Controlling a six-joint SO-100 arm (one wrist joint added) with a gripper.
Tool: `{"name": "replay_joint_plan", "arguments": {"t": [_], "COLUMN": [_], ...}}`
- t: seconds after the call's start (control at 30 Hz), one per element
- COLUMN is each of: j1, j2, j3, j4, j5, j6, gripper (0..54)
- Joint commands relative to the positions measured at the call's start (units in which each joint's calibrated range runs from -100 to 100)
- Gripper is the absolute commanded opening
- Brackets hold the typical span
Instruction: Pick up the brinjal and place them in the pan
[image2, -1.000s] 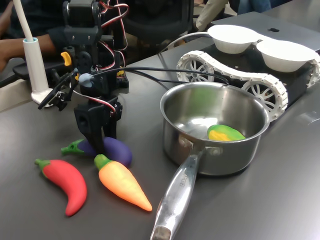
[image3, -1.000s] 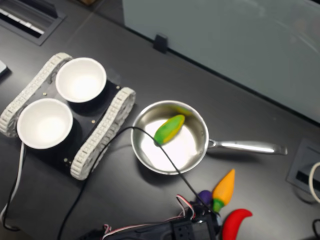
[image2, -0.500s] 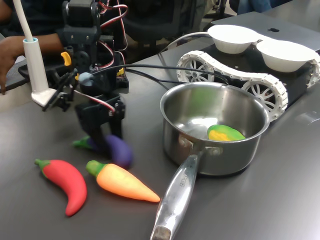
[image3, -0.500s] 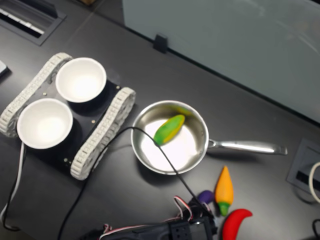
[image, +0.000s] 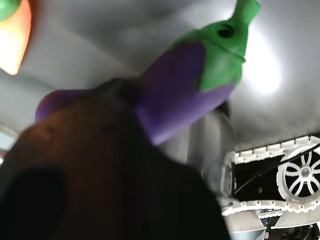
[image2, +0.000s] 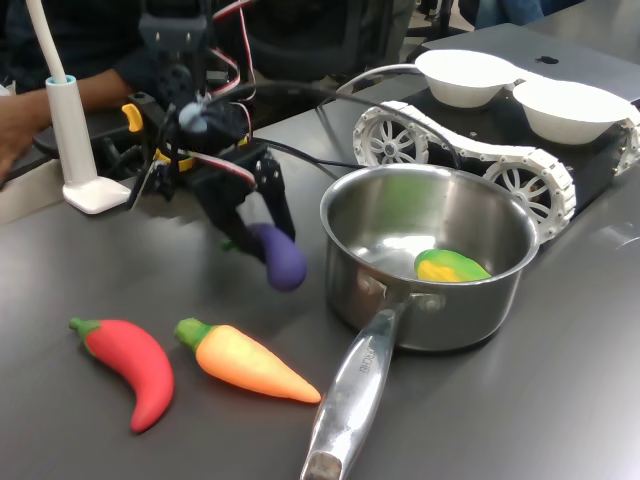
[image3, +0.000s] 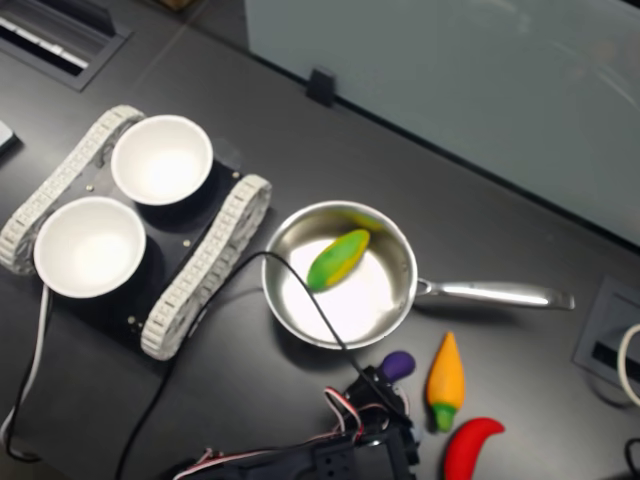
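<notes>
Pan (image2: 430, 262) with a long handle on the table (image2: 560, 400), holding a green-yellow toy (image2: 452, 266). Gripper (image2: 262, 232) clenched on the brinjal (image2: 278, 256), raised off the table just left of the pan in the first exterior view. Carrot (image2: 245, 361) and chilli (image2: 130, 366) lie near, left of the handle.

- Bare worktop (image2: 300, 300) lies between the lifted brinjal (image2: 278, 256) and the pan (image2: 430, 255); nothing stands in that gap.
- The pan's near wall rises beside the brinjal.
- Inside the pan, a green-yellow toy (image2: 450, 266) takes part of the floor.
</notes>
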Motion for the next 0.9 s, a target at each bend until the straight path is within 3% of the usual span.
{"name": "replay_joint_plan", "arguments": {"t": [0.0, 0.37, 0.6, 0.87], "j1": [2.83, 7.08, 6.05, 4.44], "j2": [-8.42, -19.39, -25.29, -33.31], "j3": [-2.07, 3.02, 4.66, 9.75], "j4": [1.81, 0.11, -3.65, -13.28], "j5": [-1.47, -7.52, -16.02, -27.69], "j6": [-4.26, -12.50, -14.35, -14.85], "gripper": [0.4, 0.4, 0.4, 0.3]}}
